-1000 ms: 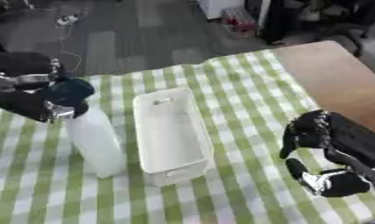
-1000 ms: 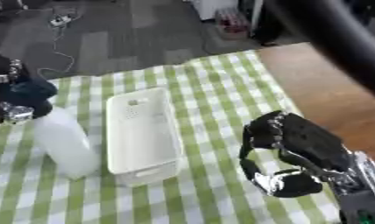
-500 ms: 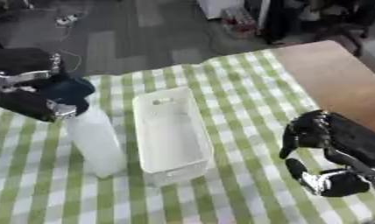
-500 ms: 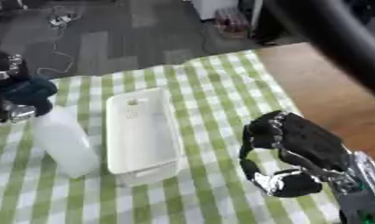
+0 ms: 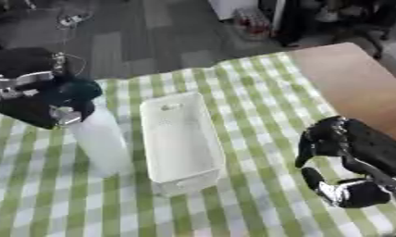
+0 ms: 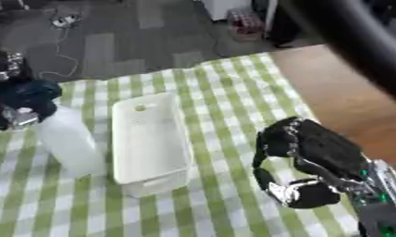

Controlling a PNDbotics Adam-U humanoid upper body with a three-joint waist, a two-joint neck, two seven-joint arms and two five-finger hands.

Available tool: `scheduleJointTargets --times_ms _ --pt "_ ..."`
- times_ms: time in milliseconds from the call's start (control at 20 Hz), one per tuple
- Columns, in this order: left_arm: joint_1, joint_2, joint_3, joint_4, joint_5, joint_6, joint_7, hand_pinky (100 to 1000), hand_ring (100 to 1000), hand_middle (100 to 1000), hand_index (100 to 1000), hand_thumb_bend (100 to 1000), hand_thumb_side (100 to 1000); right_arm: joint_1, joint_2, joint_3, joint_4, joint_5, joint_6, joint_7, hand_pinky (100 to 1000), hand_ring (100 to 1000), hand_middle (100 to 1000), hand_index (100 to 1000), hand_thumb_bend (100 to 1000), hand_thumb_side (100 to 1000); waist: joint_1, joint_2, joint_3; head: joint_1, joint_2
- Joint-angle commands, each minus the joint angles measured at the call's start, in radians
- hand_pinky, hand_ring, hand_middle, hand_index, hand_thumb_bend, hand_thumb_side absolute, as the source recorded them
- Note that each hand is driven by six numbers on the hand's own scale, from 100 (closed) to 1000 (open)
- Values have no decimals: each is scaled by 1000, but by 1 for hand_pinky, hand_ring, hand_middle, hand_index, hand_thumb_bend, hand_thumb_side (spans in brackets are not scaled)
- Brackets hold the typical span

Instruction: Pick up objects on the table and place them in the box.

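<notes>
The bottle [image 5: 94,139] is held up off the table [image 5: 258,88], just beside the box [image 5: 178,139] at the box's 9 o'clock side, its dark cap [image 5: 70,92] up and toward 11 o'clock in the picture. Its long axis runs base to cap, nearly vertical; the box's long axis runs roughly 12 to 6 o'clock.

The left robot hand [image 5: 35,99] is wrapped round the bottle's top, fingers curled about the cap and neck. The right robot hand [image 6: 302,162] hangs at 4 o'clock from the box, curled and grasping nothing.

The body looks like pale, translucent plastic: probably light, fairly stiff but likely to give if squeezed at mid-body, and smooth enough to slip. A hold at the neck, under the cap's shoulder, seems the safer purchase, since the wider cap stops it sliding out. How full it is cannot be told. To fit the box it would likely need laying down along the box's length.
</notes>
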Motion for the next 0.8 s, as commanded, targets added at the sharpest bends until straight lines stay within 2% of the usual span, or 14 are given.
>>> scheduleJointTargets --times_ms 50,100,200,500,800 --pt "-11 34 14 -7 -28 2 21 100 100 100 345 100 666 -8 -23 -6 -14 -1 2 -2 379 437 456 546 100 839 -1 -7 2 -4 0" --pt "-11 34 15 -5 -35 3 24 100 100 100 332 100 587 -8 -23 -6 -14 -1 2 -2 379 437 456 546 100 839 -1 -7 2 -5 0" --pt "-9 35 15 -2 -43 4 35 100 100 100 325 100 561 -8 -23 -6 -14 -1 1 -2 379 438 457 546 100 839 -1 -7 2 -5 0" --pt "-7 43 21 -6 -67 -13 85 100 100 100 320 100 555 -6 -22 -6 -14 0 2 -2 379 438 457 546 100 838 -2 -7 4 -4 1" --pt "-11 56 33 -16 -68 -7 104 100 100 100 318 100 557 -3 -23 -7 -14 2 2 -3 379 438 457 546 100 838 -1 -9 7 -5 0"
